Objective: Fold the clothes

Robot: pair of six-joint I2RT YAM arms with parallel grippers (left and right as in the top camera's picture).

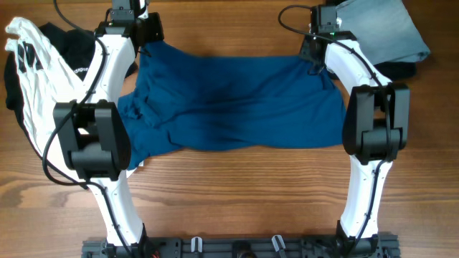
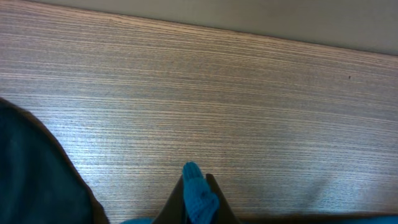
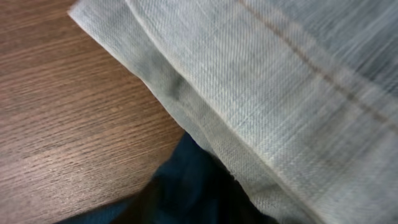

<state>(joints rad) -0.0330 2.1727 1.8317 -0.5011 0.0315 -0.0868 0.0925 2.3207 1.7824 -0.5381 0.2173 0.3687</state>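
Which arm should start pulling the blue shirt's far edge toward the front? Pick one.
Left, probably: the left gripper pinches the blue shirt between its jaws. The right gripper shows no clear hold, and a grey garment crowds it.

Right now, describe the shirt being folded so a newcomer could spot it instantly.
On the wooden table, look at the middle. The blue shirt lies spread wide there. It is the only deep-blue piece: the white garment sits far left, the pale grey fabric top right.
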